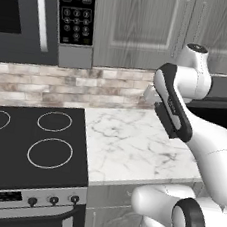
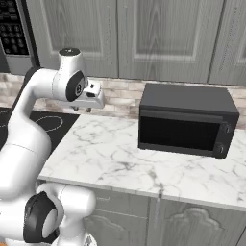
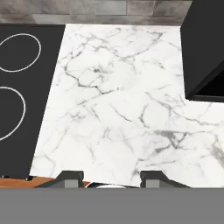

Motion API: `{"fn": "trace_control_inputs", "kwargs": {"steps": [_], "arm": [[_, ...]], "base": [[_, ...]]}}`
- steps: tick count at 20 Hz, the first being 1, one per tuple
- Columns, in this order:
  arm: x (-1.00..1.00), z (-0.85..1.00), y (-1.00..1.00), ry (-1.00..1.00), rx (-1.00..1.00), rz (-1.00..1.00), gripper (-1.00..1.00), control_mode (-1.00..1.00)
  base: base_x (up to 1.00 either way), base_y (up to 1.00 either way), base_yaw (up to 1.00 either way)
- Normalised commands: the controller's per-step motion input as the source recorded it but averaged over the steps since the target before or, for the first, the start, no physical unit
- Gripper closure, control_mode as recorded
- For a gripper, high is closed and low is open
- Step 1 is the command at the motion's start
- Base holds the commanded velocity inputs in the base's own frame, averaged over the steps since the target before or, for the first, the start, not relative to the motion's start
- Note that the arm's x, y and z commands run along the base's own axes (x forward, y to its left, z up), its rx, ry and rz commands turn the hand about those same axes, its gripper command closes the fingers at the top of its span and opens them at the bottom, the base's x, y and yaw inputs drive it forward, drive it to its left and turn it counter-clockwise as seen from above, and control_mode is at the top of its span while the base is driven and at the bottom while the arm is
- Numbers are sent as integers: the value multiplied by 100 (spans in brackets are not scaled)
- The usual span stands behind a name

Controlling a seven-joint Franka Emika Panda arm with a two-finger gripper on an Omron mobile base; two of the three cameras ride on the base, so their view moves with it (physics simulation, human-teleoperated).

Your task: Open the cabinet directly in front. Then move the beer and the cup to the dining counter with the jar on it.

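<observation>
From the left, the grey cabinet (image 1: pixel 146 24) hangs shut on the wall above the white marble tabletop (image 1: pixel 131 148), beside the black stove (image 1: pixel 31 145). From the right, the claw (image 2: pixel 84 109) hangs above that tabletop, left of the black microwave (image 2: pixel 185 120), under the shut doors. Looking down the hand, the two fingertips (image 3: pixel 70 178) stand apart with nothing between them, over bare marble.

This is a home kitchen (a rendered one): a black cooktop (image 1: pixel 31 145) with ring burners fills the lower left, a marble worktop (image 2: pixel 144 158) carries a black countertop oven (image 2: pixel 185 120), and grey wood-grain wall cabinets (image 2: pixel 144 33) hang above a brick backsplash (image 1: pixel 63 86).
</observation>
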Motion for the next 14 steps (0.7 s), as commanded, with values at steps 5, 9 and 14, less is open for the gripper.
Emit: {"fn": "trace_control_inputs", "kwargs": {"steps": [5, 9, 14], "arm": [[-12, 5, -2, -6, 0, 1, -100, -100], [-39, 37, -6, -32, 0, 4, -100, -100], [-63, 50, -1, -51, 0, 4, -100, -100]], "base": [[0, 0, 0], [0, 0, 0], [0, 0, 0]]}}
